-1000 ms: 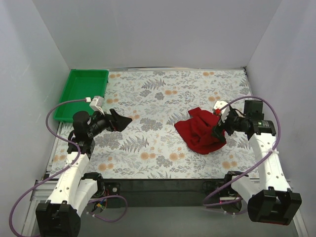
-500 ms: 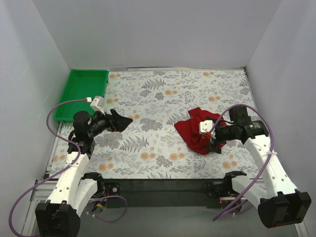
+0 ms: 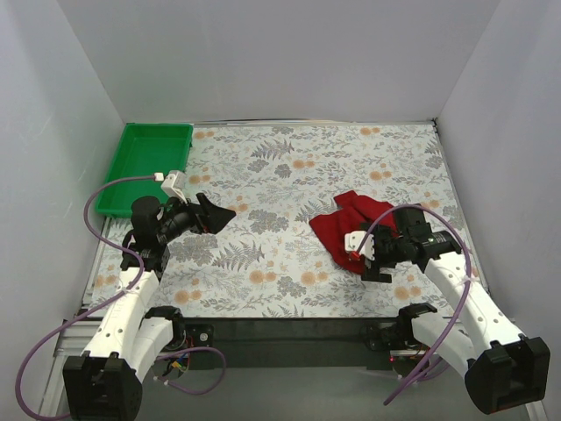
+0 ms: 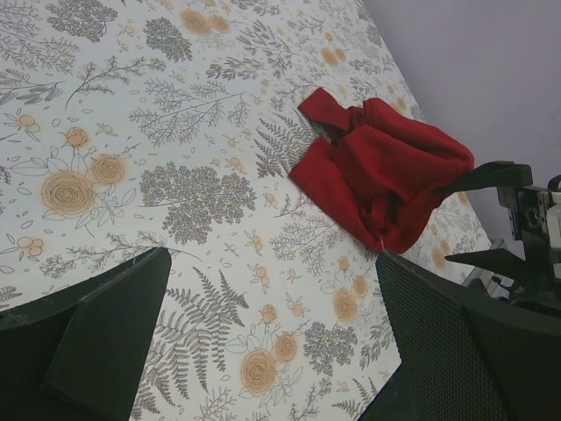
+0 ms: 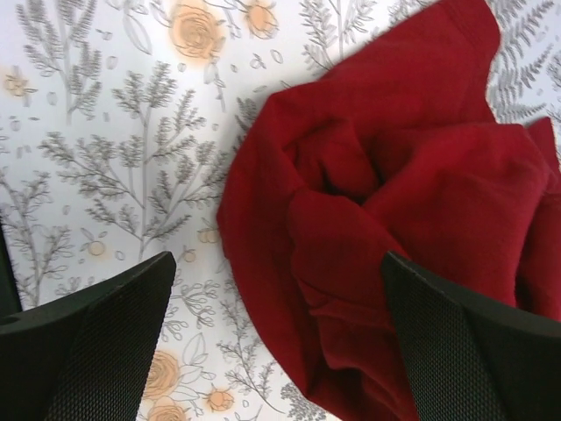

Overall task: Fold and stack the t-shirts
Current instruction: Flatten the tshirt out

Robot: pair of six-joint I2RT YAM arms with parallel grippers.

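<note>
Left gripper (image 3: 216, 213) hangs with its jaws spread wide over the left side of the flowered table (image 3: 263, 171), holding nothing, and sits where it was a second ago. Behind it, at the far left corner, the green tray (image 3: 149, 162) lies unchanged. Right of centre the dark red t-shirt (image 3: 344, 230) rests on the table as a crumpled heap, folds bunched toward its middle, in much the same place and shape as before. The right gripper (image 3: 370, 259) is what has moved: a second ago it was at the heap's right edge with the forearm reaching in from the right, and now the arm has swung round toward the near edge, so the gripper sits low at the shirt's near side and points left. Its jaws stand apart, and the wrist view shows cloth lying between and ahead of the fingers, not pinched.
</note>
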